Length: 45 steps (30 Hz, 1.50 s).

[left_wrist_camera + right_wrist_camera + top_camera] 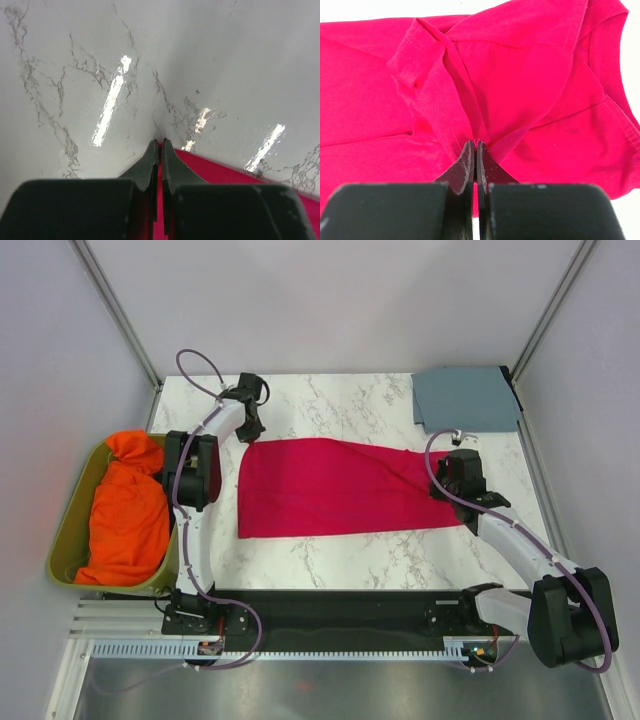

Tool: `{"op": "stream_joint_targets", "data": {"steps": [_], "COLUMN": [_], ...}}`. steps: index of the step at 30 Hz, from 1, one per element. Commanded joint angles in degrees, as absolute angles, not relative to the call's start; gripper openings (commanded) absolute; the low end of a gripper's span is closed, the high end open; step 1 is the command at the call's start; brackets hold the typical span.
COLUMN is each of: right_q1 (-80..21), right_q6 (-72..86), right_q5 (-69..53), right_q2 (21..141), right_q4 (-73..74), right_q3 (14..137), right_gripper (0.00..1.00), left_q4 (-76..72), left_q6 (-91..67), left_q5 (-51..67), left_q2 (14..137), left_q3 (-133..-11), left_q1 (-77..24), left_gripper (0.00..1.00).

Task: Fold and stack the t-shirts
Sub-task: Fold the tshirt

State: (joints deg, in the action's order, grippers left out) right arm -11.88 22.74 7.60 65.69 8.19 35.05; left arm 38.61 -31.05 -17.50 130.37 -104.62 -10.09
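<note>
The crimson-red t-shirt lies folded lengthwise across the middle of the marble table. My left gripper is shut on its far-left corner; in the left wrist view the jaws pinch red cloth at the table. My right gripper is shut on the shirt's right end; the right wrist view shows bunched red cloth gathered at the tips. The slate blue-grey t-shirt lies folded at the far right corner.
An olive bin with orange cloth stands off the table's left edge. White walls and frame posts surround the table on three sides.
</note>
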Motion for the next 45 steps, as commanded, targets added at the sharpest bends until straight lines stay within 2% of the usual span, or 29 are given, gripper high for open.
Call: {"op": "stream_joint_targets", "data": {"steps": [1,5,10,17,26,37,40,41,43,45], "right_q1": [-12.0,-10.7,-5.5,-2.4,-2.2,-0.4,-0.3,-0.3,-0.2,2.1], "right_q6": [22.8,24.0,23.5,23.6,24.6,25.6,26.5,27.7,29.3,31.5], "right_q5": [9.8,17.6,18.7,19.7,20.4,24.3,24.4,24.7,25.7,25.8], "right_q2": [65.5,65.6,63.7,59.7,57.5,57.8,58.7,58.8,59.1,59.4], "right_q4": [7.9,13.1,16.2,17.6,18.5,19.4,19.4,19.6,20.0,20.0], "right_q3": [35.5,41.2,44.4,45.7,42.7,40.1,38.8,38.4,36.7,35.3], "right_gripper": [0.0,0.0,0.0,0.0,0.0,0.0,0.0,0.0,0.05,0.41], "left_q4": [39.6,39.9,40.2,38.9,37.0,36.8,37.1,37.2,37.5,38.2], "left_q6": [-30.8,-30.1,-28.5,-26.7,-27.5,-30.4,-30.7,-31.2,-31.9,-32.6], "left_q5": [-16.3,-15.6,-15.6,-16.6,-18.7,-20.0,-19.2,-19.3,-19.1,-19.2], "left_q2": [130.0,127.5,122.5,112.3,99.6,91.0,88.5,87.7,84.4,82.1], "left_q3": [-104.7,-104.5,-102.5,-90.7,-77.0,-66.1,-62.1,-60.9,-57.6,-55.8], "left_q1": [-9.9,-9.9,-9.9,-10.0,-10.9,-14.4,-15.2,-15.6,-15.7,-15.7], "left_gripper": [0.02,0.02,0.02,0.02,0.02,0.02,0.09,0.18,0.26,0.34]}}
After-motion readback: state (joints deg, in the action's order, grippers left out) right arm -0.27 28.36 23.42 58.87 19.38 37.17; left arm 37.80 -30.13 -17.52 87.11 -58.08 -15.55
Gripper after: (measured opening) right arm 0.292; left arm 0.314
